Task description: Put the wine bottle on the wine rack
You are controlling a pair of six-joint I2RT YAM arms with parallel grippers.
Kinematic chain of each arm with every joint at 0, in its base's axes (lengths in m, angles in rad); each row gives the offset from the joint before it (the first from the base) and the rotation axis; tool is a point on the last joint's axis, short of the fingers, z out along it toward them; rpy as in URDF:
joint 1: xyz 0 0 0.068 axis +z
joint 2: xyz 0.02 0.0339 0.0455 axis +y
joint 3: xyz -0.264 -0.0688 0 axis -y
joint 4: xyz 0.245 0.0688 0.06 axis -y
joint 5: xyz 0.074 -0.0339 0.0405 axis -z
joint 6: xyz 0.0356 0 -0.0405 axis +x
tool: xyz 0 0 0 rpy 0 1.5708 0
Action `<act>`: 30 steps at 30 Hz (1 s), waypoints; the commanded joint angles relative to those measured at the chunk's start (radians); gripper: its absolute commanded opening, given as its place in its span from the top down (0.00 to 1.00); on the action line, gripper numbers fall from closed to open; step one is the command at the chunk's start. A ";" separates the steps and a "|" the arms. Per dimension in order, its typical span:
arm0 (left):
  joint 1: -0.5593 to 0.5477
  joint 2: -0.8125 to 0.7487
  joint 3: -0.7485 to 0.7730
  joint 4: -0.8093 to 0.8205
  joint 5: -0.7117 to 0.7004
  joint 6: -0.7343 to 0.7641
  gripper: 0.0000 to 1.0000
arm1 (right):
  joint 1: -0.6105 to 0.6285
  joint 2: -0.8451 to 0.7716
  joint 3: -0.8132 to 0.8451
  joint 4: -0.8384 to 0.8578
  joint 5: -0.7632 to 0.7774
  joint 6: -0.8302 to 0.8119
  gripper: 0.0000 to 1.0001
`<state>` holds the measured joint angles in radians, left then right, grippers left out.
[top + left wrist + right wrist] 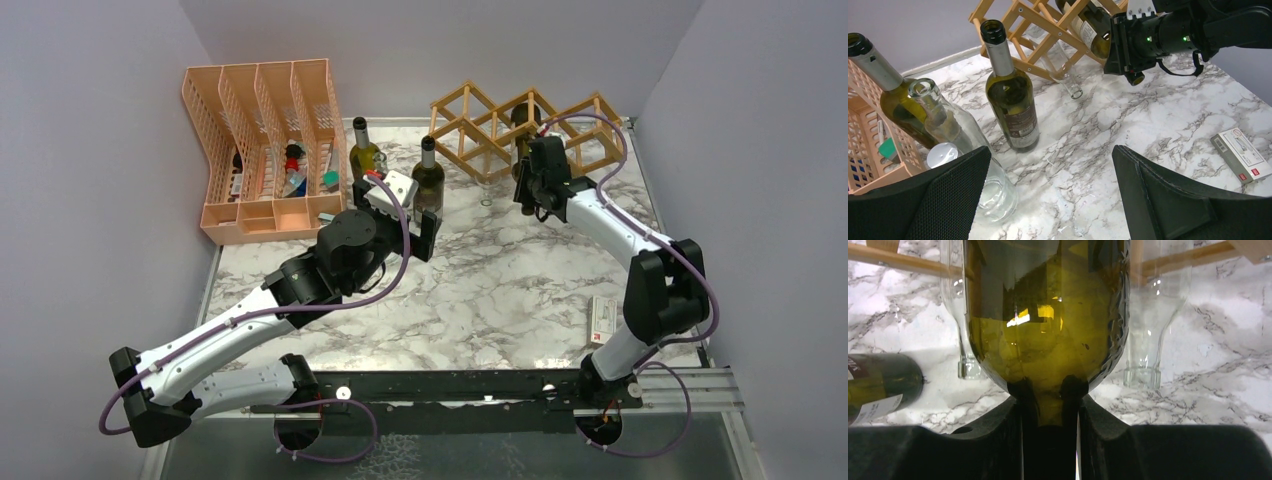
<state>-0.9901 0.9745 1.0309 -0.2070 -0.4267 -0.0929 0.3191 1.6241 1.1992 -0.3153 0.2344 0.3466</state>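
The light wood lattice wine rack [480, 125] stands at the back of the marble table and also shows in the left wrist view [1035, 25]. My right gripper [530, 165] is at the rack's front, shut on the neck of a green wine bottle [1048, 315] that lies in a cell, neck toward me [1088, 27]. The right fingers [1098, 420] clamp the neck on both sides. My left gripper [1050, 185] is open and empty, high over the table, just in front of a standing dark wine bottle [1013, 100].
A clear glass bottle [963, 145] and another green bottle [893, 100] stand by the left finger. A peach mesh organizer [265, 150] sits at the back left. Clear bottles [1143, 340] hang neck-down in the rack. A small box [603, 320] lies at the right.
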 commanded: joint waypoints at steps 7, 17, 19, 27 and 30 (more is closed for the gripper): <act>0.004 -0.019 -0.009 0.000 0.008 -0.004 0.01 | -0.029 0.077 0.155 0.124 0.015 -0.029 0.84; 0.004 -0.012 -0.008 -0.005 0.002 -0.005 0.01 | -0.038 0.136 0.218 0.102 0.025 -0.056 0.62; 0.004 -0.009 -0.008 -0.006 0.000 -0.005 0.01 | -0.040 0.140 0.219 0.101 0.022 -0.061 0.59; 0.003 -0.006 -0.006 -0.008 -0.001 -0.001 0.01 | -0.041 0.138 0.209 0.084 0.011 -0.062 0.39; 0.004 -0.006 -0.004 -0.009 -0.004 0.000 0.01 | -0.042 0.120 0.206 0.072 0.011 -0.052 0.35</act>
<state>-0.9901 0.9737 1.0309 -0.2203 -0.4271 -0.0933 0.2859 1.7725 1.3842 -0.2623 0.2302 0.2939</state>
